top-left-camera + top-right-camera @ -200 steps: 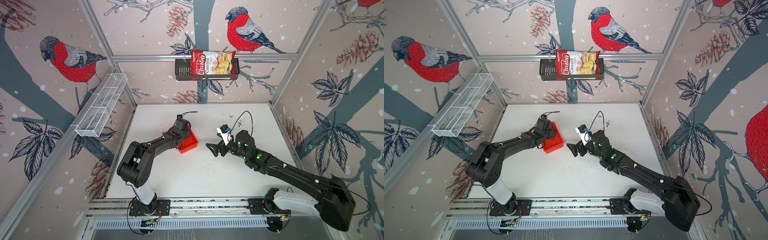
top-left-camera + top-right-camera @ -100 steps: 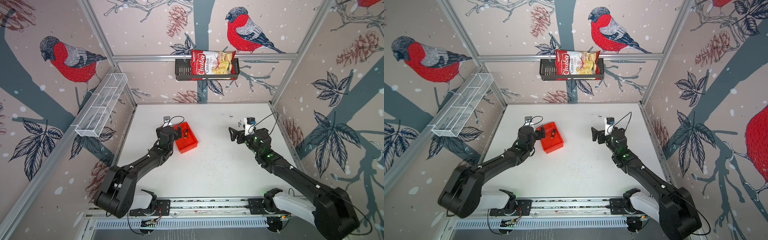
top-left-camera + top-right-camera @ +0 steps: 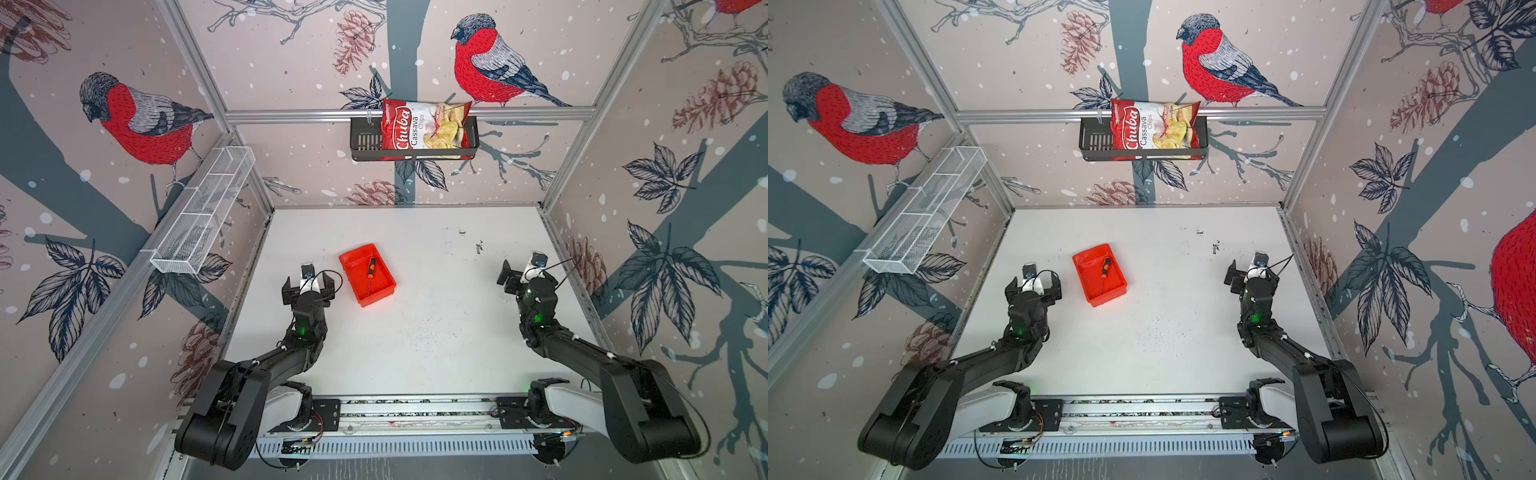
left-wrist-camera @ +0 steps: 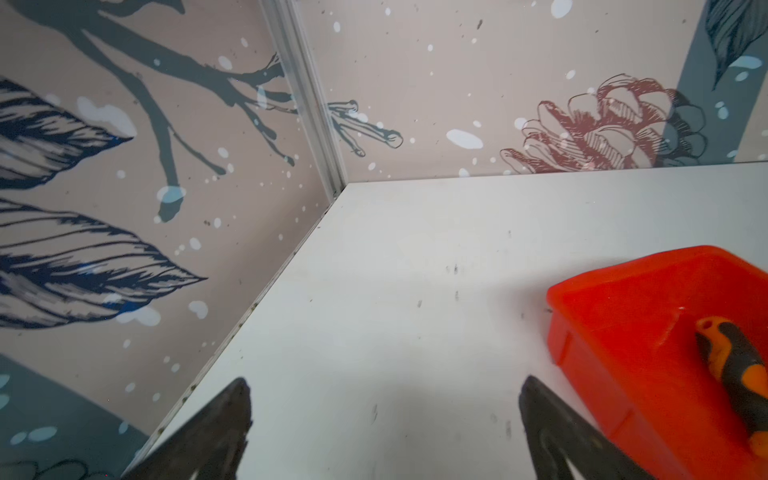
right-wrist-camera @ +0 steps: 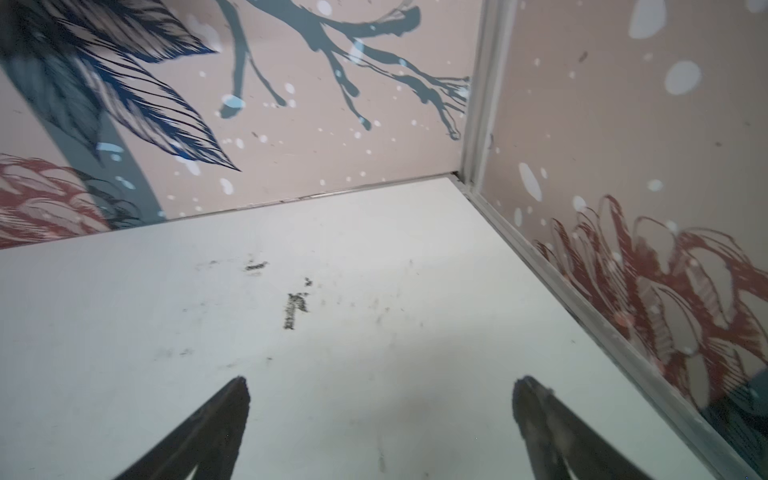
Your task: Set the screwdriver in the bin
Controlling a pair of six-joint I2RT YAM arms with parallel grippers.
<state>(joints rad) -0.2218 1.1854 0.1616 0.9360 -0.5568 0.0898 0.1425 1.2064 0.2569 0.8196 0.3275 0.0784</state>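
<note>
Your black left parallel gripper [image 4: 384, 384] has jaws spread wide, nothing between them; your black right parallel gripper [image 5: 382, 382] likewise. Behind them, your black left arm [image 3: 266, 361] and right arm [image 3: 582, 349] bend low.

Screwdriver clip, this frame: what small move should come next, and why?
Probably just draw the left tool back toward its base and stop. In both top views the screwdriver lies inside the bin, and the left tool and right tool stand open, empty, clear of the bin, so nothing seems left to place.
</note>
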